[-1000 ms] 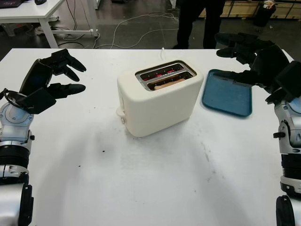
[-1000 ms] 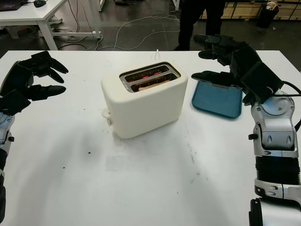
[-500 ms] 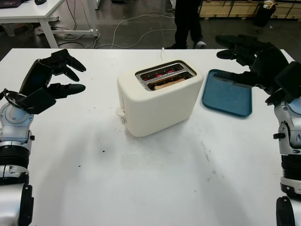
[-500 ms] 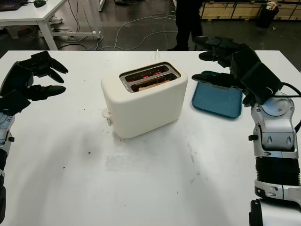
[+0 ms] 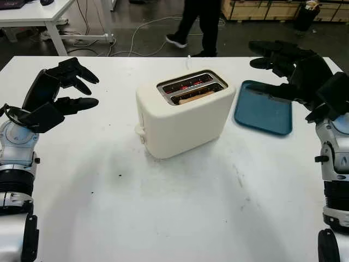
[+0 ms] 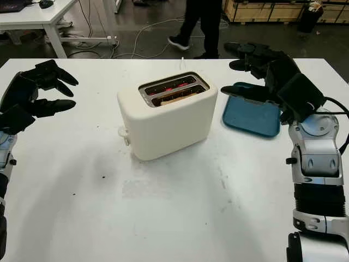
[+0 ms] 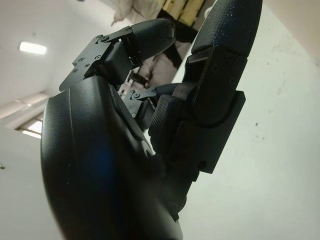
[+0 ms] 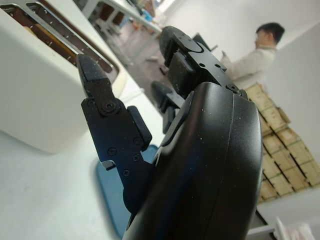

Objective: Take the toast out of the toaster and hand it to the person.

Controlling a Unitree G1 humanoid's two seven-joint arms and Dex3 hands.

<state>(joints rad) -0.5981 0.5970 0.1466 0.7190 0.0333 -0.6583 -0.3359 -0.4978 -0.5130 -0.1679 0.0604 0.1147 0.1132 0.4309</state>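
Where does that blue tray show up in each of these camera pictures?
Left eye view: blue tray on the table, right of the toaster.
Right eye view: same spot, under the right hand.
Left wrist view: not in it.
Right wrist view: a blue strip beside the hand's fingers.
Shared landmark: the toaster.

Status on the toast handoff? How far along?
Nothing done yet. The brown toast slice sits in the near slot of the cream two-slot toaster, far slot glowing red. Left hand is open above the table left of it; right hand is open above the blue tray. Left: grasp, lift, hand to the person.
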